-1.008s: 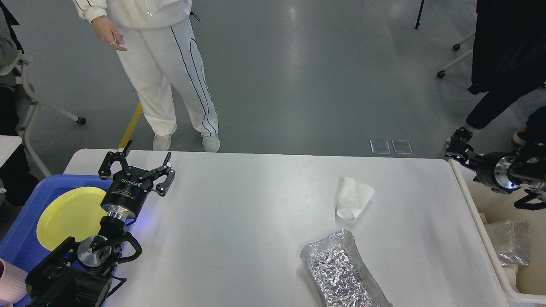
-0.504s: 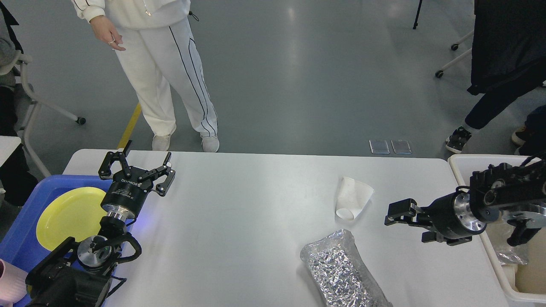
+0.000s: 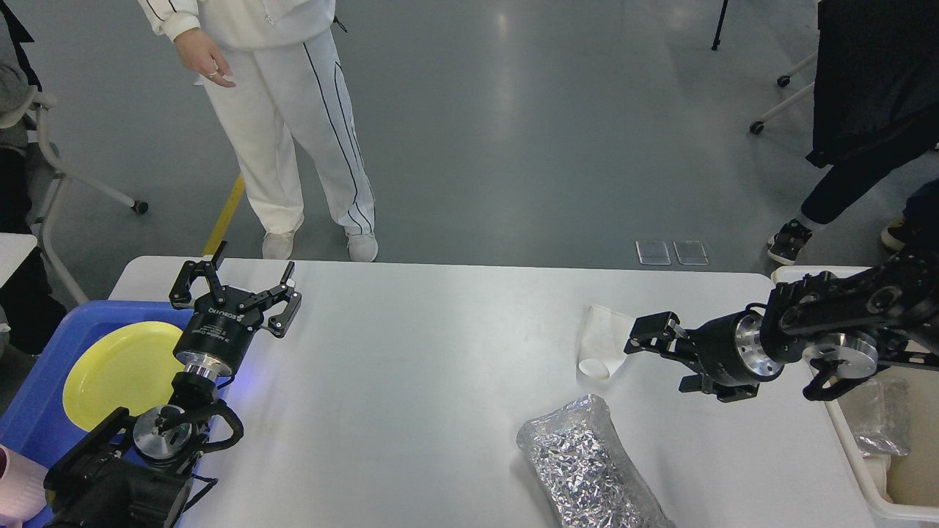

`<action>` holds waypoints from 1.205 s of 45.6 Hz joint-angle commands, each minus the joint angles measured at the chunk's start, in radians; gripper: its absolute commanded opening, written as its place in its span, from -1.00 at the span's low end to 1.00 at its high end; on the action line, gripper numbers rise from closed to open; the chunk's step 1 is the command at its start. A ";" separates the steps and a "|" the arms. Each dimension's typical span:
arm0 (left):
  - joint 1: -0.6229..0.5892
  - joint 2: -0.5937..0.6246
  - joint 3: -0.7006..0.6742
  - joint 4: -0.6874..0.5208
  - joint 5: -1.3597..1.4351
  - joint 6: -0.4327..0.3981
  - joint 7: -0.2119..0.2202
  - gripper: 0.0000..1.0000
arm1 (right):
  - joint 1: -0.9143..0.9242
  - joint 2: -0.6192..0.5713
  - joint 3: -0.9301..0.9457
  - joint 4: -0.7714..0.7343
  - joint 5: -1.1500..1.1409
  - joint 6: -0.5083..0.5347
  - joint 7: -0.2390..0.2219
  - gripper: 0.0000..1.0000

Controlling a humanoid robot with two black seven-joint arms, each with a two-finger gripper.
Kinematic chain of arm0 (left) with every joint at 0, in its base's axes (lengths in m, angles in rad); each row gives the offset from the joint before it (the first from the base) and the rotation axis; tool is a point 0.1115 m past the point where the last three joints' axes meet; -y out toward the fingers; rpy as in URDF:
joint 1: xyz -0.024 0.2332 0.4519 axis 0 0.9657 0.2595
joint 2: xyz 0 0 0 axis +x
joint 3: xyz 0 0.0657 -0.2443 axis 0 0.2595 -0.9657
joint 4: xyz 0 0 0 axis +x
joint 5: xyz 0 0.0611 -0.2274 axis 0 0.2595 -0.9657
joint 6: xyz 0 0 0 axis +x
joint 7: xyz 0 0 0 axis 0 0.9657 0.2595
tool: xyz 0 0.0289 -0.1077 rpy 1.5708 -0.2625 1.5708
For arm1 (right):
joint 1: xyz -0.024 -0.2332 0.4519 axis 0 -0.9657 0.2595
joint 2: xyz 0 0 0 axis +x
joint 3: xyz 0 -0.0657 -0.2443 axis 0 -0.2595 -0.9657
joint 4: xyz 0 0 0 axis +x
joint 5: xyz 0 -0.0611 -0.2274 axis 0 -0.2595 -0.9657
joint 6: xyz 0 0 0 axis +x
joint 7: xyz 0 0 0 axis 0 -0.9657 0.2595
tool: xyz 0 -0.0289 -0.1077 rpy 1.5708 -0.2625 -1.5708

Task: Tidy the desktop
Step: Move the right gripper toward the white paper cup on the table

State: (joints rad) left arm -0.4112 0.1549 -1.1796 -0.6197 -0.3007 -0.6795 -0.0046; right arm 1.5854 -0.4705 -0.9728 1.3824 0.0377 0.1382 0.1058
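Worktop (image 3: 411,381): white, rounded corners, fills the lower view; blue tray at its L edge, beige tub at its R edge.
L gripper (image 3: 236,287): fingers spread wide, holding nothing; above the worktop's far-L part, just beside the blue tray (image 3: 29,411).
R gripper (image 3: 640,341): comes in from the R, tip at the paper cup; fingers spread wide, not holding the cup.
Paper cup (image 3: 600,342): white, crushed, lying on its side, R of centre.
Foil bag (image 3: 587,466): crinkled silver, lying on the worktop nearer the front edge, apart from the cup.
Yellow plate (image 3: 117,370): inside the blue tray.
Beige tub (image 3: 851,440): clear bag inside.
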 commanded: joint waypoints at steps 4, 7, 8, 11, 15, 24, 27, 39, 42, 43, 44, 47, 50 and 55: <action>0.000 0.000 0.000 0.000 0.000 0.000 0.000 0.93 | -0.067 0.087 0.002 -0.135 0.014 0.001 0.000 1.00; 0.000 0.000 0.000 0.000 0.000 0.000 0.000 0.93 | -0.081 0.111 0.002 -0.157 0.014 0.001 0.000 1.00; 0.000 0.000 0.000 0.000 0.000 0.000 0.000 0.93 | -0.084 0.121 0.002 -0.166 0.014 0.001 0.000 1.00; 0.000 0.000 0.000 0.000 0.000 0.000 0.000 0.93 | -0.105 0.151 0.002 -0.207 0.014 0.001 0.000 1.00; 0.000 0.000 0.000 0.000 0.000 0.000 0.000 0.93 | -0.171 0.188 -0.001 -0.319 0.010 0.001 0.000 1.00; 0.000 0.000 0.000 0.000 0.000 0.000 0.000 0.93 | -0.294 0.242 0.000 -0.526 0.004 0.006 0.000 1.00; 0.000 0.000 0.000 0.000 0.000 0.000 0.000 0.93 | -0.321 0.259 -0.001 -0.549 0.002 0.008 0.000 1.00; 0.000 0.000 0.000 0.000 0.000 0.000 0.000 0.93 | -0.417 0.328 0.003 -0.689 0.008 0.001 0.000 1.00; 0.000 0.000 0.000 0.000 0.000 0.000 0.000 0.93 | -0.426 0.349 0.003 -0.710 0.011 0.001 0.000 1.00; 0.000 0.000 0.000 0.000 0.000 0.000 0.000 0.93 | -0.427 0.357 0.003 -0.718 0.014 0.000 0.000 1.00; 0.000 0.000 0.000 0.000 0.000 0.000 0.000 0.93 | -0.429 0.362 0.003 -0.726 0.016 0.000 0.000 1.00; 0.000 0.000 0.000 0.000 0.000 0.000 0.000 0.93 | -0.430 0.371 0.009 -0.746 0.016 0.001 0.000 1.00; 0.000 0.000 0.000 0.000 0.000 0.000 0.000 0.93 | -0.443 0.385 0.019 -0.767 0.019 0.001 0.000 1.00; 0.000 -0.002 0.000 0.000 0.000 0.000 0.000 0.93 | -0.470 0.411 0.020 -0.812 0.019 0.003 -0.002 1.00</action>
State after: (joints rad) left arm -0.4112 0.1549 -1.1796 -0.6197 -0.3007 -0.6795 -0.0046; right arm 1.1384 -0.0826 -0.9543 0.6080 0.0561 0.1388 0.1058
